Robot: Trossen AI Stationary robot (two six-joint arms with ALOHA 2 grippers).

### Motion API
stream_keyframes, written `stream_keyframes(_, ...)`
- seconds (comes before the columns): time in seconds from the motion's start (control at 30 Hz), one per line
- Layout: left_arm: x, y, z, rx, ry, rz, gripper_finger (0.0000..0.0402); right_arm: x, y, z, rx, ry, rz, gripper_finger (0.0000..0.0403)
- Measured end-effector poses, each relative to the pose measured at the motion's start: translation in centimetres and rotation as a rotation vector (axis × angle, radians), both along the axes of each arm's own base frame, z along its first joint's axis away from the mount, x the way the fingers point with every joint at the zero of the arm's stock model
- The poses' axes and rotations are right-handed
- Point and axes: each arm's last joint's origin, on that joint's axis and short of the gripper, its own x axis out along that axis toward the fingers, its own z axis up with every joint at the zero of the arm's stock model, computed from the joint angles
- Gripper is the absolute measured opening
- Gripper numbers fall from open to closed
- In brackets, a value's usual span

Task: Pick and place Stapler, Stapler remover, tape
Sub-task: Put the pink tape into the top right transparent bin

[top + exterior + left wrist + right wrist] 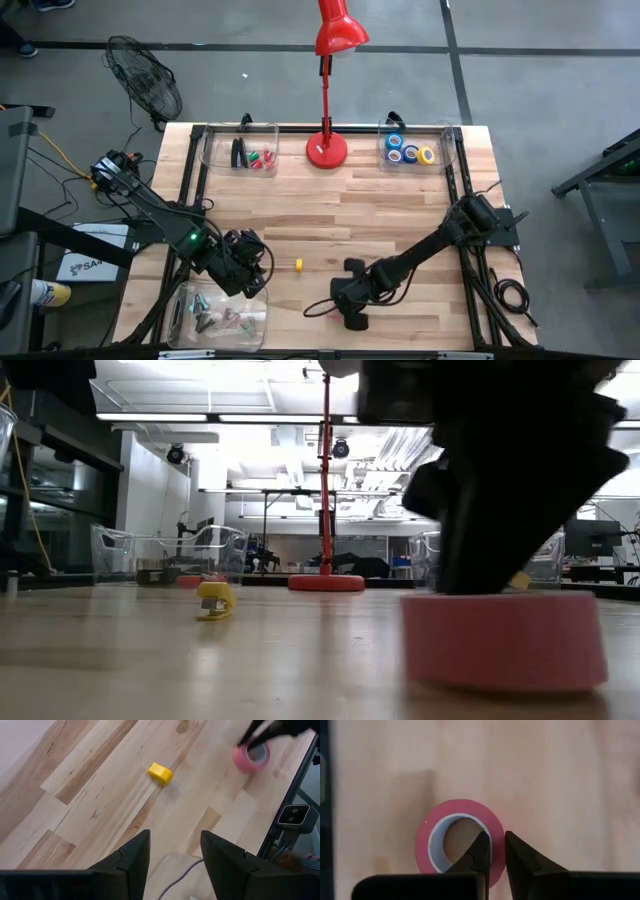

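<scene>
1. The pink ring-shaped tape roll lies flat near the bench's front edge, its open centre facing up.
2. The right gripper has its fingers pinched on the roll's wall, one inside the ring.
3. Grasping appears done; next calls for lifting toward the clear bin of tape rolls at the far right corner.
4. The left gripper waits at the front left, fingers parted and empty, near a small yellow plastic piece.

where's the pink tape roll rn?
High view: the pink tape roll lies near the table's front edge, right of centre, under the right end effector, shut on its wall. The yellow piece lies to its left.
</scene>
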Motion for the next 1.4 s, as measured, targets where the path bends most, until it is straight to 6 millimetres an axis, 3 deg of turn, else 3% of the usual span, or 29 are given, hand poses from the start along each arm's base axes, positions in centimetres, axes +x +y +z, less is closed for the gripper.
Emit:
stream_keyframes(0.3,0.5,0.0,0.3,0.056,-0.097,0.037,0.0172,-3.4,-6.1,6.0,-0.187,0.181,-0.174,0.0026)
stream_keyframes(0.57,0.6,0.1,0.4,0.083,-0.127,0.051,0.0172,-6.7,-15.3,11.8,-0.325,0.293,-0.34,0.0026)
stream_keyframes(0.73,0.6,0.1,0.5,0.083,-0.132,0.06,0.0172,-9.2,-21.7,14.3,-0.388,0.355,-0.42,0.0026)
stream_keyframes(1.03,1.0,-0.1,0.8,0.081,-0.203,0.095,0.0172,-12.9,-31.5,15.4,-0.44,0.484,-0.404,0.0026)
stream_keyframes(1.23,1.3,-0.1,1.1,0.09,-0.271,0.145,0.0172,-14.6,-36.3,15.3,-0.518,0.488,-0.381,0.0026)
stream_keyframes(1.4,1.4,-0.1,1.3,0.074,-0.318,0.202,0.0172,-16.3,-39.6,15.0,-0.525,0.447,-0.504,0.0026)
